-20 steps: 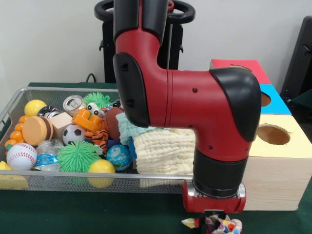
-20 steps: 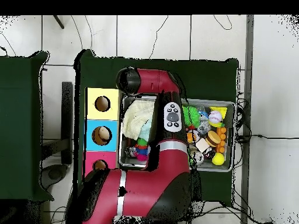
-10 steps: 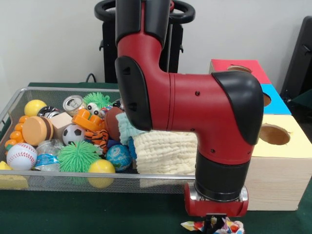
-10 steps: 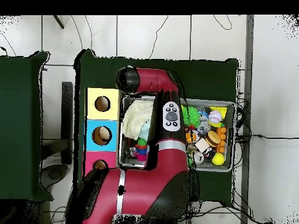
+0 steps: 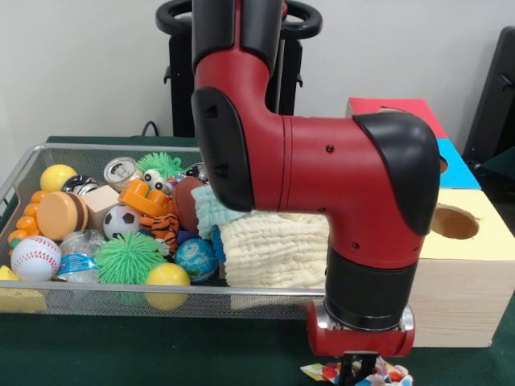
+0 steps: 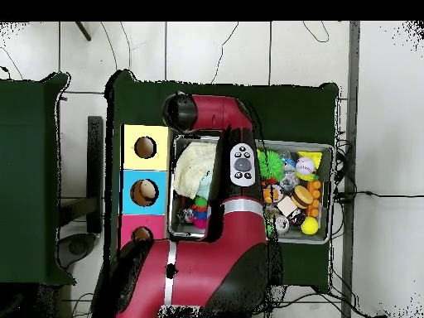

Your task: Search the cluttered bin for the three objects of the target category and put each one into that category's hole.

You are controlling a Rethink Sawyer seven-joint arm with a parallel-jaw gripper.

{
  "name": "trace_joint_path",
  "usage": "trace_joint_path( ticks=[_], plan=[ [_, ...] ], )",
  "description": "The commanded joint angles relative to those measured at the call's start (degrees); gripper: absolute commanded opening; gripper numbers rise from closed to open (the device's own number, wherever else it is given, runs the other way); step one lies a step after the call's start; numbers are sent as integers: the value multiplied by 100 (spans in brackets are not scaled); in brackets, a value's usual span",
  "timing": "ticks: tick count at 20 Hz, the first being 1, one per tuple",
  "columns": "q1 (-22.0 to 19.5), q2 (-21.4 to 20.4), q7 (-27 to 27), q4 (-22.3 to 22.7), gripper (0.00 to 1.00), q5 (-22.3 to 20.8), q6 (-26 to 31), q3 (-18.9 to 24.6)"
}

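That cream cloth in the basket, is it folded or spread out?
Folded, it seems: the cream cloth sits as a thick stacked bundle inside the wire basket. The arm hides part of it.

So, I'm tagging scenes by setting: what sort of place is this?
Probably a robotics lab: a red arm works over a green-covered table, with a wire bin of toys and a sorting box with holes.

The front view sits close, looking down on the wire bin (image 5: pixel 48 293) at left and the wooden hole box (image 5: pixel 459 281) at right. The overhead view looks straight down from high up, sharing bin (image 6: pixel 325 149) and box (image 6: pixel 129 186).
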Motion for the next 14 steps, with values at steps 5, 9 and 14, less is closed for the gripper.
trace_joint_path(
  ticks=[5,9,14],
  plan=[
    [26,-733,431,937,0,-2,865,-82],
    [19,-937,421,1211,0,7,840,-93],
    [12,-1125,398,1420,0,35,892,-81]
  ],
)
